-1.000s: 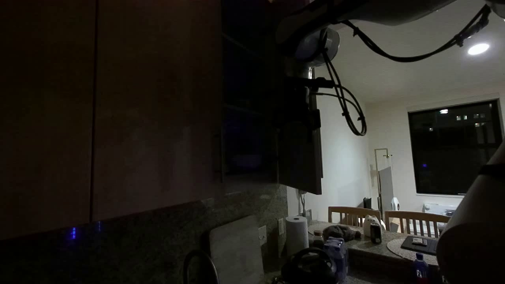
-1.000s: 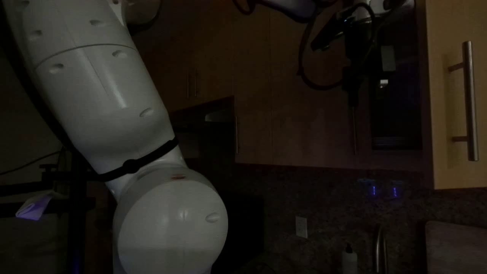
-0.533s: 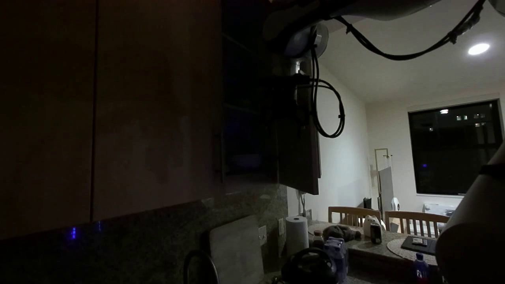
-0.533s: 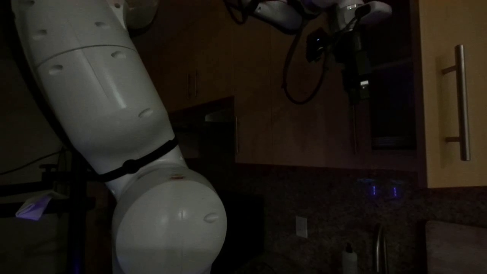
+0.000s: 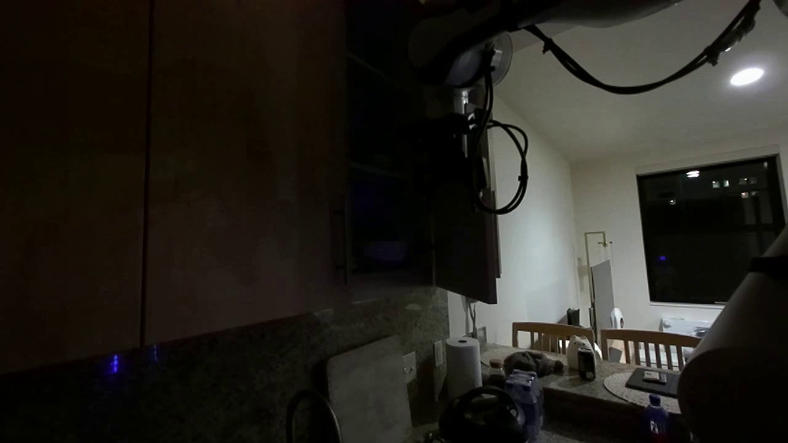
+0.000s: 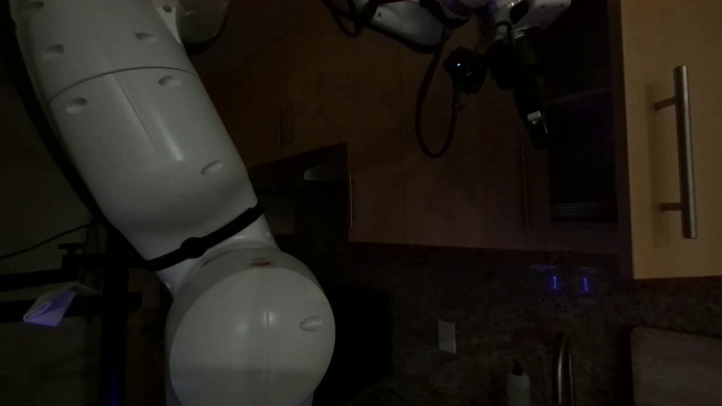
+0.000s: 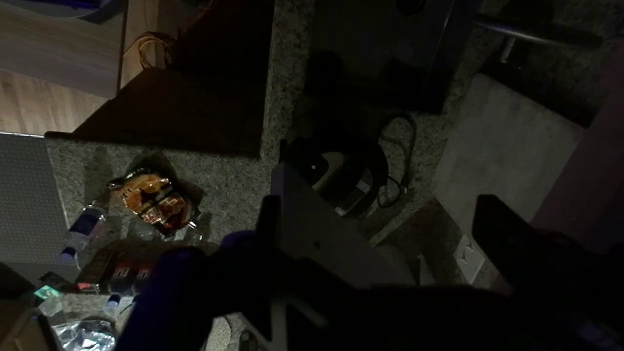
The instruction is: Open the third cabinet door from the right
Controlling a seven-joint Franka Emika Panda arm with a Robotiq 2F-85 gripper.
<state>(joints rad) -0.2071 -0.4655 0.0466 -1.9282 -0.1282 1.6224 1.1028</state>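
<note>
In the wrist view the gripper (image 7: 379, 199) has its two fingers (image 7: 267, 217) spread wide. In an exterior view it hangs, slightly tilted, left of the cabinet door (image 6: 654, 141) and apart from that door's bar handle (image 6: 685, 152); whether it touches the door itself is too dark to tell. The cabinet door, narrow and pale beige, stands swung outward. Left of it come the cabinet interior (image 6: 584, 175), a wider door (image 6: 462, 169), closed, and farther left another narrow door (image 6: 375, 180), also closed. Below the cabinet door are a pale board (image 6: 674, 366) and, in an exterior view, a paper towel roll (image 5: 463, 369).
</note>
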